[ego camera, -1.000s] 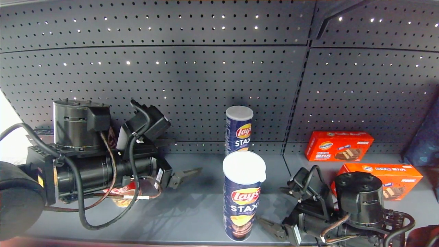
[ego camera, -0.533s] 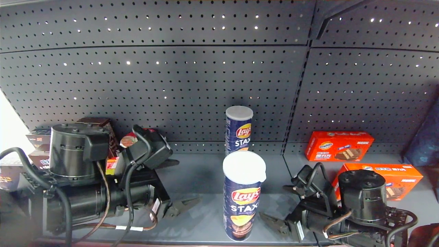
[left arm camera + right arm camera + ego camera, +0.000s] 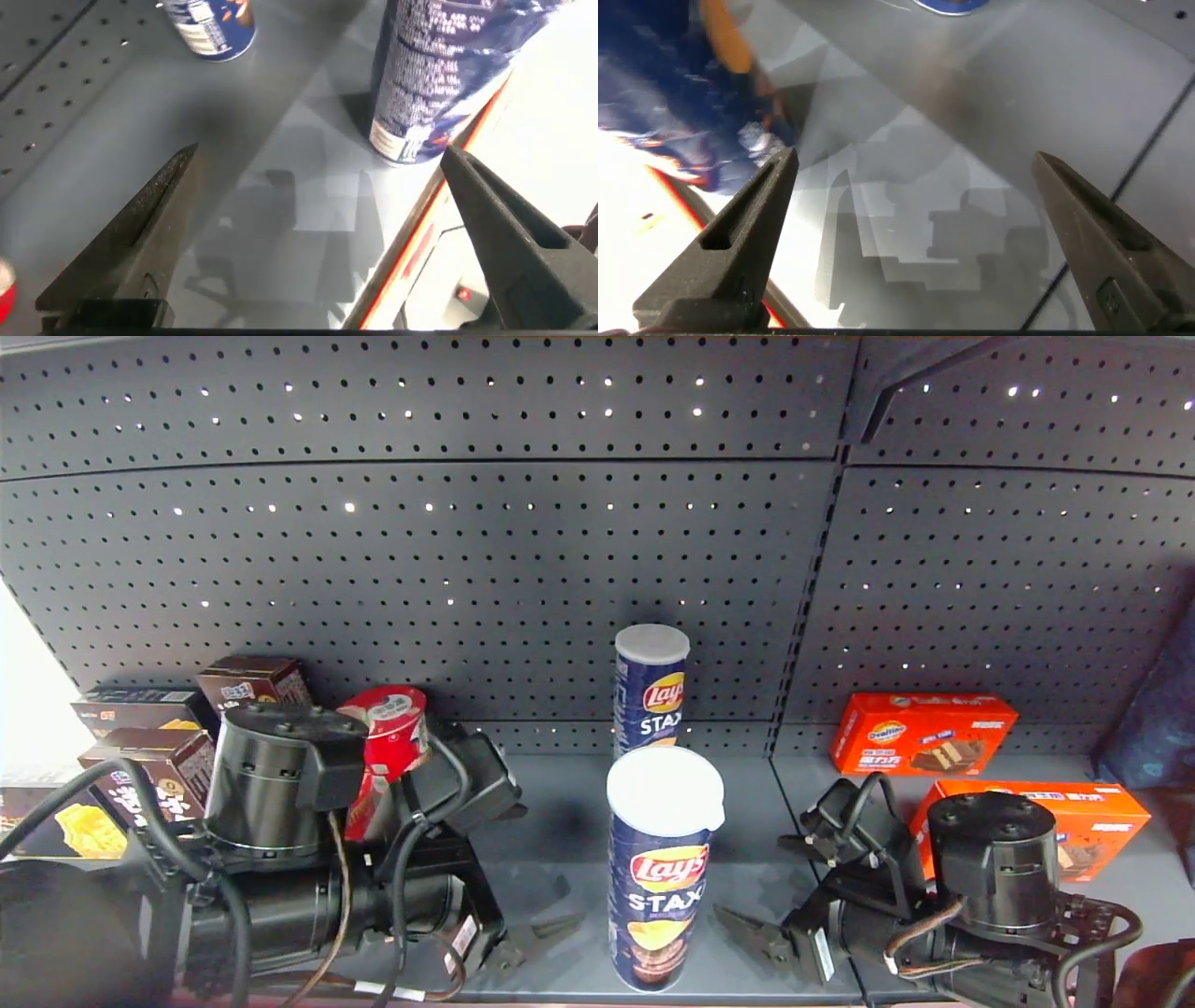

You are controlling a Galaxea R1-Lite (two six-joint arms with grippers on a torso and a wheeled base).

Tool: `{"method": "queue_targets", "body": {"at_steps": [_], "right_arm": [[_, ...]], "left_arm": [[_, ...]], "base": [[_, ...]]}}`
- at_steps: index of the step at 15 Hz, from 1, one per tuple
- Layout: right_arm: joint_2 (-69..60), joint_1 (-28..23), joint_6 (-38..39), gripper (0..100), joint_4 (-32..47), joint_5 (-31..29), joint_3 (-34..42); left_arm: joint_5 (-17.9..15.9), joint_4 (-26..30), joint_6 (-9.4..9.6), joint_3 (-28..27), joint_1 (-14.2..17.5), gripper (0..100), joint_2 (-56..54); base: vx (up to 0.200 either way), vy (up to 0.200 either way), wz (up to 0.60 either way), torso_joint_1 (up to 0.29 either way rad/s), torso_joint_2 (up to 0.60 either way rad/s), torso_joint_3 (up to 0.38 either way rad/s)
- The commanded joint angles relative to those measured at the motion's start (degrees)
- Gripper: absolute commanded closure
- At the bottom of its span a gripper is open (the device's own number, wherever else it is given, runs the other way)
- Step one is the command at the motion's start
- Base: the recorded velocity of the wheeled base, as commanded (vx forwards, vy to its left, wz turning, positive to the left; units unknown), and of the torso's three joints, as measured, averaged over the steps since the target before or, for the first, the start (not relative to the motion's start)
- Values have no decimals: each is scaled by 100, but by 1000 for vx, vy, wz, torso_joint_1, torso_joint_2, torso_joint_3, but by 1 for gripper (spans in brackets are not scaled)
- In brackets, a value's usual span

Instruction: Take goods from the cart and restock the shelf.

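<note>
since the earlier frames the left arm has dropped lower and drawn toward the shelf's front edge, uncovering a red can and a group of brown boxes that it hid; the right arm has shifted slightly to the right. the 2 blue chip cans and the orange boxes have not moved.

nearest, at the front edge of the shelf (image 3: 560,803), the left gripper (image 3: 320,154) hovers low over the bare grey surface with its jaws spread wide and nothing between them. the right gripper (image 3: 915,157) sits on the other side, also just above the shelf, jaws wide apart and empty. between the 2 grippers the front chip can (image 3: 665,868) stands upright near the edge, touching neither.

farther in, behind the left arm, the red can (image 3: 387,747) is tilted; whether it leans on the arm cannot be told. the near orange box (image 3: 1074,817) lies flat behind the right arm.

at the back, the rear chip can (image 3: 651,689) stands upright straight behind the front one, close to the pegboard wall (image 3: 467,569). the brown boxes (image 3: 154,747) are stacked at the far left, and the far orange box (image 3: 920,733) lies at the right.
</note>
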Motion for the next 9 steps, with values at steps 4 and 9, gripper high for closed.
{"method": "queue_targets", "body": {"at_steps": [4, 9], "right_arm": [[2, -25, -2, 0, 0, 4, -17], [10, -16, -2, 0, -9, 4, -35]], "left_arm": [[73, -98, 1, -274, -41, 0, 621], [73, -107, 1, -441, -41, 0, 805]], "base": [[0, 0, 0, 0, 0, 0], [0, 0, 0, 0, 0, 0]]}}
